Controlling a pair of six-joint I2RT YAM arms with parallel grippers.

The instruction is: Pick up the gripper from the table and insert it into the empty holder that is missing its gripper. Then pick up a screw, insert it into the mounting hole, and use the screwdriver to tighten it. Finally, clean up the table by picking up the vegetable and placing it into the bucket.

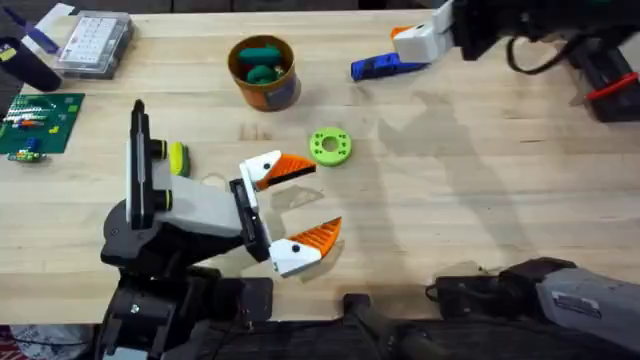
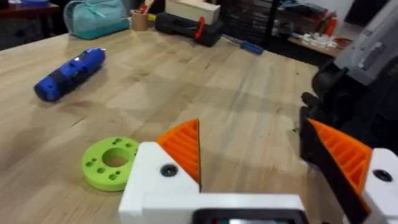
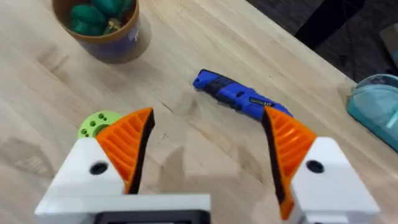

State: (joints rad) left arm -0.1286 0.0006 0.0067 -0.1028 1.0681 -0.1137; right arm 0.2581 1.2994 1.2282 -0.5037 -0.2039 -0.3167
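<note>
The screwdriver (image 1: 378, 67) lies flat on the bench (image 1: 470, 180) at the far side, right of the bucket (image 1: 265, 88) and beyond the green ring (image 1: 330, 146). It is a slim, stiff blue barrel with a smooth, rounded shell. It is probably light, but on its side it is likely to roll or slip if it is nudged. The safest hold looks to be across the middle of the barrel, with the ribbed pads on its 2 long sides and away from the thin tip, so it does not pivot when lifted.

The right pincer (image 1: 405, 45) hangs well above the bench, clear of the tool's right end, angled down toward it. In the right wrist view its fingers stand wide apart and hold nothing. The screwdriver (image 3: 239, 98) lies crosswise well beyond them, with one end appearing near an orange pad (image 3: 287, 140). There is no contact. The right arm reaches far across the bench from its base.

The left pincer (image 1: 300, 207) sits well above the near bench, just short of the ring. Its jaws are also spread and empty, and its arm is folded close to its base. Behind that arm, the yellow-green vegetable (image 1: 178, 157) rests on the bench, well apart from the bucket, which already holds darker green pieces.
</note>
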